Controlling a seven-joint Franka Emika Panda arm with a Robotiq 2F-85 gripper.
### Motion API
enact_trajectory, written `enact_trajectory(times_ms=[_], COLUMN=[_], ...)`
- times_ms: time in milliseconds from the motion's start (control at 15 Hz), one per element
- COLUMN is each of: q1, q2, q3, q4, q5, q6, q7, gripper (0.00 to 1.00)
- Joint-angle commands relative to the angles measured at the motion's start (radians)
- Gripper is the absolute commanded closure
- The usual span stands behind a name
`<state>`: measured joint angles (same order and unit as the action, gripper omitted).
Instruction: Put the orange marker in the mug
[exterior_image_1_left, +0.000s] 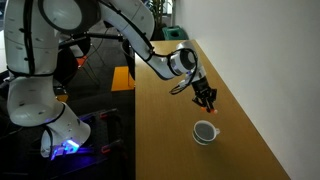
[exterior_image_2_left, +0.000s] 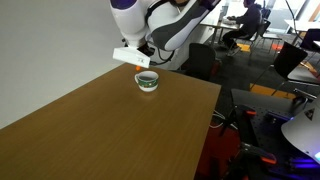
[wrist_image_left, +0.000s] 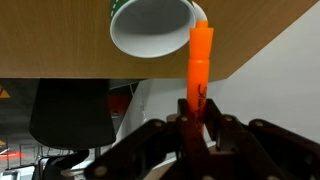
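My gripper (wrist_image_left: 199, 112) is shut on the orange marker (wrist_image_left: 200, 62), which sticks straight out from the jaws in the wrist view. The white mug (wrist_image_left: 152, 25) with a dark inside lies beyond the marker's tip and slightly to one side. In an exterior view the gripper (exterior_image_1_left: 206, 99) hangs above the table near its far edge, a little up and beyond the mug (exterior_image_1_left: 205, 131); a speck of orange shows at the fingers. In an exterior view the mug (exterior_image_2_left: 147, 80) stands upright by the table's far edge, just below the arm; a speck of the marker shows there.
The long wooden table (exterior_image_1_left: 170, 140) carries only the mug. Its edge (wrist_image_left: 250, 55) drops off close beside the mug. A black office chair (wrist_image_left: 70, 110) stands past the table. The robot base (exterior_image_1_left: 45, 115) stands beside the table; desks and people sit in the background (exterior_image_2_left: 250, 20).
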<state>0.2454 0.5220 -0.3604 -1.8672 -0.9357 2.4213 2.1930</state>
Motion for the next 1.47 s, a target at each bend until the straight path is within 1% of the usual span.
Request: enact_trajectory(times_ms=[0,133,333,667,1133,1400], q1=[-0.050,-0.076,-0.115,-0.178,-0.260,-0.287], q2=[-0.004,0.000,0.009,0.057,0.181,0.245], q3=[0.053,0.078,0.111,0.145,0.174,0.189], q4=[0.011,0.015,0.022,0.058,0.153,0.195], q5=[-0.083,-0.102,-0.102,-0.079,-0.065,-0.045], q6=[-0.074,-0.106,-0.145,-0.153,-0.067,0.025], q7=[0.091,0.108,0.103,0.067,0.000,-0.069], gripper=[0.95,0.95,0.95,0.95,0.95,0.94])
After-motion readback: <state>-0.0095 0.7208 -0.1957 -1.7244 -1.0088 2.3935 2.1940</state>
